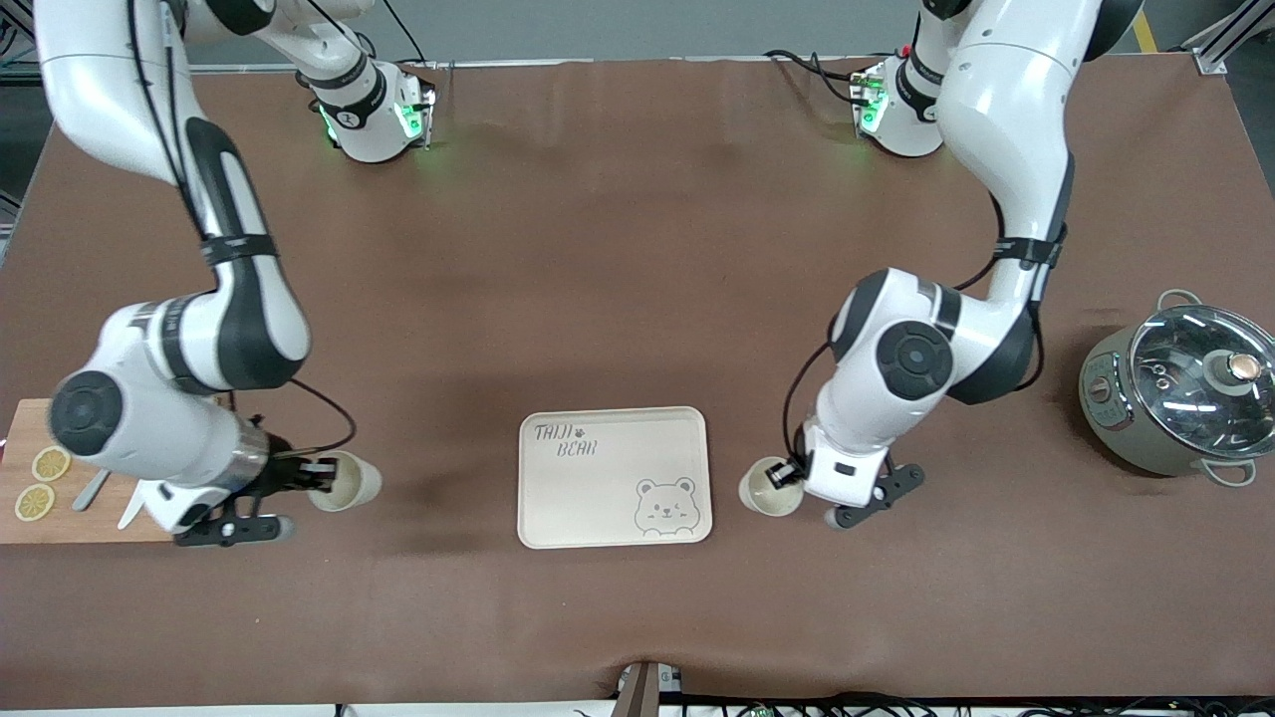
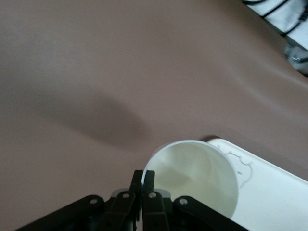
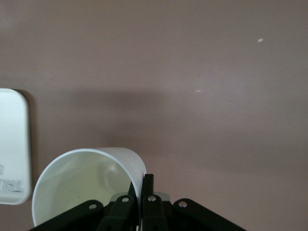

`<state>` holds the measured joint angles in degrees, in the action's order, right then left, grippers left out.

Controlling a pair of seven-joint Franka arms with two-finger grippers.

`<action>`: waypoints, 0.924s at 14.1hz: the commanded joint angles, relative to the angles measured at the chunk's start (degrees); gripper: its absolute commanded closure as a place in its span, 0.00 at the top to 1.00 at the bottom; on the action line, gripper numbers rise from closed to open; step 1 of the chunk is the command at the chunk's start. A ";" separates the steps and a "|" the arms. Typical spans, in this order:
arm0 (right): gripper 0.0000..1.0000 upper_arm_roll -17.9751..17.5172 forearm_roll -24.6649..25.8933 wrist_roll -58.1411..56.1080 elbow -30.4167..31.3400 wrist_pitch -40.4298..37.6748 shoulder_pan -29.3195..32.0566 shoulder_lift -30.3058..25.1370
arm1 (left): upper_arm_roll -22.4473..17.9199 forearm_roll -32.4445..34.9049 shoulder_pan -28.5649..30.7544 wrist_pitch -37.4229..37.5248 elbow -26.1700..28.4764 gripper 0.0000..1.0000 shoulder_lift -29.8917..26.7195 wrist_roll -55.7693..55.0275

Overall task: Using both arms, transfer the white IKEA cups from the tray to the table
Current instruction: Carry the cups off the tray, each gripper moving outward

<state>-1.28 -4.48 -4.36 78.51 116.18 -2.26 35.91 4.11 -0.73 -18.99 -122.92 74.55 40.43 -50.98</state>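
White IKEA cups (image 1: 344, 482) (image 1: 769, 487) both off the tray (image 1: 615, 476), one each side held well above the brown table (image 1: 618, 279). Lower level, release only once seated. Right gripper (image 1: 317, 478) and left gripper (image 1: 792, 474) pinched tight on cup rims.

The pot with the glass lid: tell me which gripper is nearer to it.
Left. The left gripper, pinching a cup's wall, is between the tray and the pot; the right gripper holds its cup at the tray's other end.

Matte brown cloth table (image 1: 618, 259)
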 commanded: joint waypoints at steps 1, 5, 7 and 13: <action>0.00 -1.01 -1.23 -6.52 0.50 -0.08 3.30 0.04 | 0.46 0.83 3.25 3.73 1.48 0.00 -2.11 4.38; 0.00 -1.01 -1.14 -8.63 0.50 0.80 4.98 2.32 | 0.37 1.43 6.68 7.60 1.65 0.00 -2.11 10.01; 0.00 -0.92 -1.23 -9.70 0.68 2.38 5.51 3.29 | 0.02 1.79 7.65 8.22 2.00 0.00 -2.11 10.11; 0.00 -0.92 -1.23 -12.24 1.03 11.68 5.95 7.94 | 0.11 6.27 13.18 8.13 3.50 0.00 -1.50 16.95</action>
<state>-1.29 -4.71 -14.43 79.41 125.07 2.54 42.50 3.91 4.36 -7.94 -115.14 76.47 40.04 -37.24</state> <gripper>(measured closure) 0.969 0.969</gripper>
